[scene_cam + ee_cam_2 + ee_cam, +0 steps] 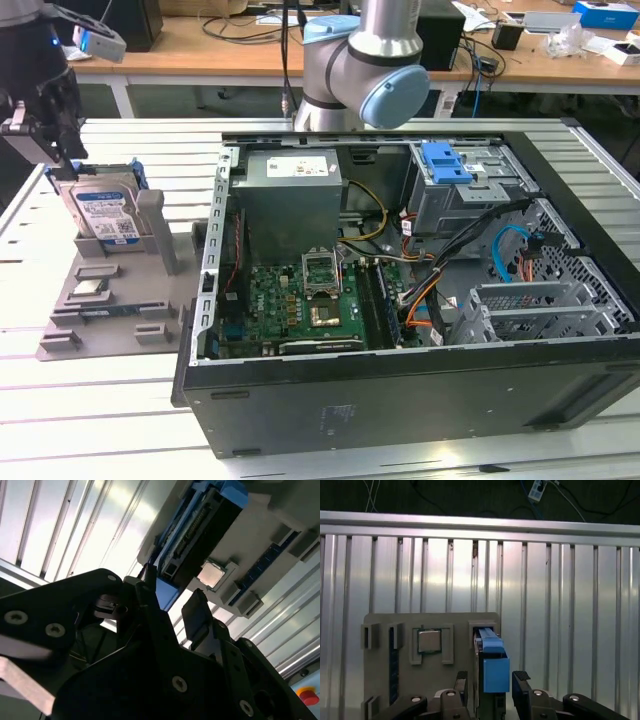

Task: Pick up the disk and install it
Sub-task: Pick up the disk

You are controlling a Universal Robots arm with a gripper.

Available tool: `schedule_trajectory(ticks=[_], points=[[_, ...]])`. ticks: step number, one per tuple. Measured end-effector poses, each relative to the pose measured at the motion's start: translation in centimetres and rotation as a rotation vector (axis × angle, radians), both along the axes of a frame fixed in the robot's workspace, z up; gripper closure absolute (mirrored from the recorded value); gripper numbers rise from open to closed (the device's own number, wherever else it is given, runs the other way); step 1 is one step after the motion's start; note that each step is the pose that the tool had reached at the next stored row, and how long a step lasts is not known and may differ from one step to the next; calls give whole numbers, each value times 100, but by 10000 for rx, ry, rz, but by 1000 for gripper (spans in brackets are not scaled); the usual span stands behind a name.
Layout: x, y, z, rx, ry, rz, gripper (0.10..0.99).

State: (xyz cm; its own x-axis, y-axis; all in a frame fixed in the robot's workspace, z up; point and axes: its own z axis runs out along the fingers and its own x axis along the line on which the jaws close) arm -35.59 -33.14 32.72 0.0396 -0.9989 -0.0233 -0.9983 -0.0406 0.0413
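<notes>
While astride disk [495, 666] (blue/wht label [108, 215]), gripper [491, 677]

Poised just above the disk [103, 212] in the exterior view, with the black gripper [66, 160] pointing down. Spread apart at the fingers [521, 682], one on each side of the disk's blue end in both wrist views, with a gap visible beside one finger. Rooted just above and to the exterior view's left of the disk at the dark arm.
</notes>
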Motion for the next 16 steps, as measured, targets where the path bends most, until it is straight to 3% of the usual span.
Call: schedule_trajectory(ticks=[9,16], points=[[-1,15,-248,1,-1,146,604],[12,19,-372,0,0,147,604]])
